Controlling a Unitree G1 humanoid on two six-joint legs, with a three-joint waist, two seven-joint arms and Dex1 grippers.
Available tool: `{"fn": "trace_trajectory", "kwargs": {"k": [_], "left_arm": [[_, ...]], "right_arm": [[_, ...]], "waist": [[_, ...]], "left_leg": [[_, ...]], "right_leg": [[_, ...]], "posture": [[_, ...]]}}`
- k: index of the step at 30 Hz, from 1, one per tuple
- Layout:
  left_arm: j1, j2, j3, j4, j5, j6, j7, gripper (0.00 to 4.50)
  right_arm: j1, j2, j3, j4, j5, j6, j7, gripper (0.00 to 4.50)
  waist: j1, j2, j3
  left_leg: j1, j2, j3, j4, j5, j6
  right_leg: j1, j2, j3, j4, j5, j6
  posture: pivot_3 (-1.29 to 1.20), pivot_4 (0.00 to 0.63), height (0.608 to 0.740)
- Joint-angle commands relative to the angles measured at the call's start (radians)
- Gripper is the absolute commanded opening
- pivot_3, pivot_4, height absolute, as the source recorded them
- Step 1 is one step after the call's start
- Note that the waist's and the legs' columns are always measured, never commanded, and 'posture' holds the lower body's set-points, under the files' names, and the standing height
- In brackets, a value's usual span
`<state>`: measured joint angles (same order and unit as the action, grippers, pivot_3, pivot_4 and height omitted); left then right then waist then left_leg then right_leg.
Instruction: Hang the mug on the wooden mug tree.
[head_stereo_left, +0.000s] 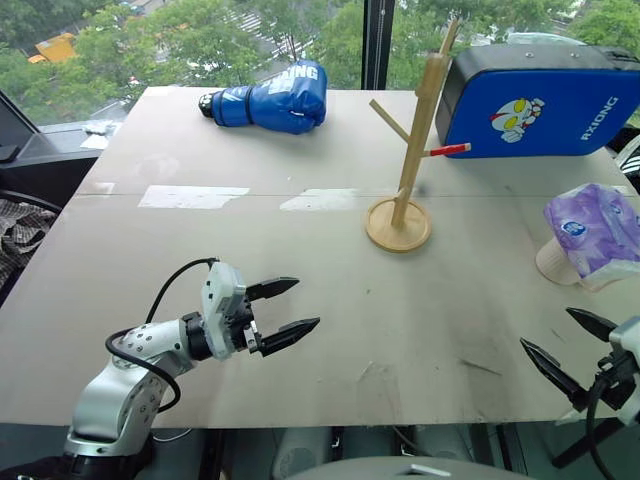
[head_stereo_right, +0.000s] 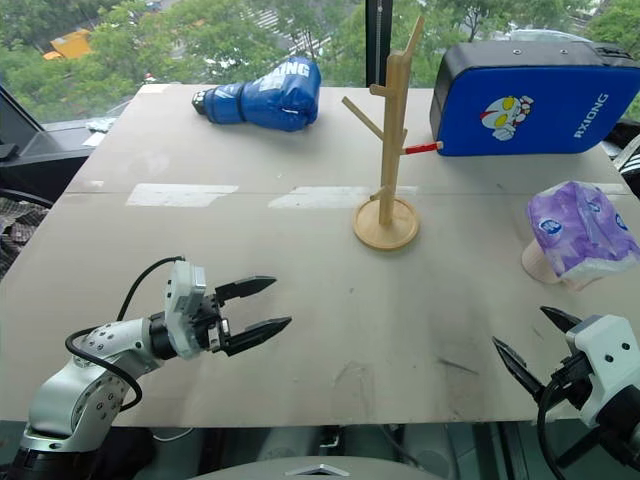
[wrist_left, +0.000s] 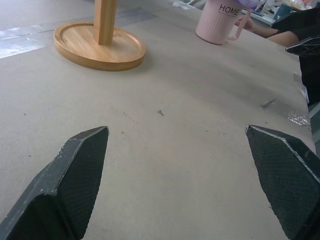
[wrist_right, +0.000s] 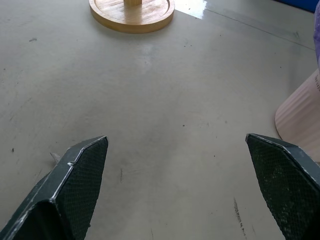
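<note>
The mug (wrist_left: 220, 22), pale and ribbed with "HOME" on its side, stands upright at the table's right edge. A purple tissue pack (head_stereo_left: 595, 230) lies over its top, so little of the mug (head_stereo_left: 553, 263) shows from the head. The wooden mug tree (head_stereo_left: 412, 140) stands at mid-table on its round base (head_stereo_left: 398, 226), one peg red-tipped (head_stereo_left: 452, 150). My left gripper (head_stereo_left: 305, 303) hovers open over the near left of the table, pointing toward the mug. Near the front right corner, my right gripper (head_stereo_left: 545, 327) is open and empty, a short way in front of the mug (wrist_right: 300, 120).
A blue boxing glove (head_stereo_left: 270, 97) lies at the far edge and a blue padded case (head_stereo_left: 540, 100) stands behind the tree. Pale tape patches (head_stereo_left: 193, 196) mark the table's seam. A window runs behind the table.
</note>
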<state>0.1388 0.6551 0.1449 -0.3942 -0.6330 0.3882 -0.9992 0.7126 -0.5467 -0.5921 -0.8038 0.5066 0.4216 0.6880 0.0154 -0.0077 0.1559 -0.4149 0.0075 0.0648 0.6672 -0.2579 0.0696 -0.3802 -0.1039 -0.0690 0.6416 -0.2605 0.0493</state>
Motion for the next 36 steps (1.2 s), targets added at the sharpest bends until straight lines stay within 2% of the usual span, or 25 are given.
{"fn": "trace_trajectory", "kwargs": {"k": [1,5,8,13,15,18,22,28,36], "left_arm": [[-0.003,0.012,0.013,0.008,-0.008,-0.037,-0.045,4.5],[-0.092,-0.001,-0.01,0.029,-0.052,-0.026,-0.096,4.5],[-0.17,-0.015,-0.046,-0.009,-0.093,0.015,-0.1,4.5],[-0.262,0.001,-0.094,-0.061,-0.125,0.058,-0.125,4.5],[-0.289,-0.002,-0.099,-0.063,-0.135,0.074,-0.12,4.5],[-0.32,-0.009,-0.116,-0.052,-0.133,0.077,-0.122,4.5],[-0.367,-0.033,-0.132,-0.047,-0.15,0.094,-0.119,4.5],[-0.392,-0.043,-0.144,-0.047,-0.153,0.107,-0.115,4.5],[-0.397,-0.056,-0.144,-0.062,-0.151,0.121,-0.083,4.5]], "right_arm": [[-0.038,0.008,0.024,-0.003,0.0,-0.013,-0.022,4.46],[-0.21,-0.003,0.138,-0.089,-0.047,0.108,-0.196,4.46],[-0.355,-0.006,0.17,-0.129,0.038,0.209,-0.272,4.46],[-0.554,-0.101,0.108,-0.212,0.223,0.315,-0.325,4.46],[-0.598,-0.147,0.07,-0.223,0.226,0.349,-0.361,4.46],[-0.629,-0.247,0.033,-0.169,0.06,0.425,-0.455,4.46],[-0.568,-0.35,-0.025,-0.113,-0.032,0.48,-0.417,4.46],[-0.504,-0.397,-0.05,-0.092,-0.086,0.535,-0.357,4.46],[-0.561,-0.397,0.08,0.029,-0.149,0.556,-0.353,4.46]], "waist": [[0.0,0.0,0.0],[-0.003,0.001,0.0],[0.002,0.002,0.0],[0.0,0.001,0.001],[0.0,0.001,0.001],[0.001,0.001,0.002],[0.008,0.001,0.002],[-0.001,0.0,0.002],[-0.001,0.0,0.002]], "left_leg": [[0.0,0.0,0.0,0.0,0.0,0.0],[0.001,0.0,0.0,0.0,0.0,0.001],[0.0,0.0,0.0,0.0,0.001,-0.001],[-0.001,-0.001,0.0,0.001,0.004,0.002],[-0.002,-0.001,0.0,0.0,0.005,0.002],[-0.002,-0.001,0.0,0.0,0.005,0.002],[-0.002,-0.002,0.001,0.001,0.005,0.002],[-0.001,-0.001,0.001,0.001,0.005,0.002],[-0.001,-0.001,0.002,0.002,0.005,0.002]], "right_leg": [[0.0,0.0,0.0,0.0,0.0,0.0],[0.0,0.0,0.0,0.0,0.0,0.0],[0.0,0.0,-0.001,0.0,0.0,0.0],[0.0,0.0,-0.001,0.0,0.002,0.002],[0.0,0.0,-0.001,0.0,0.002,0.003],[0.0,0.001,-0.002,0.0,0.002,0.003],[0.0,0.001,-0.002,0.0,0.002,0.004],[0.001,0.003,0.0,0.001,0.002,0.004],[0.001,0.008,0.001,0.001,0.002,0.004]], "posture": [[0.0,0.15,0.731],[0.0,0.15,0.731],[0.0,0.15,0.731],[0.0,0.15,0.731],[0.0,0.15,0.731],[0.0,0.15,0.731],[0.0,0.15,0.731],[0.0,0.15,0.731],[0.0,0.15,0.731]]}}
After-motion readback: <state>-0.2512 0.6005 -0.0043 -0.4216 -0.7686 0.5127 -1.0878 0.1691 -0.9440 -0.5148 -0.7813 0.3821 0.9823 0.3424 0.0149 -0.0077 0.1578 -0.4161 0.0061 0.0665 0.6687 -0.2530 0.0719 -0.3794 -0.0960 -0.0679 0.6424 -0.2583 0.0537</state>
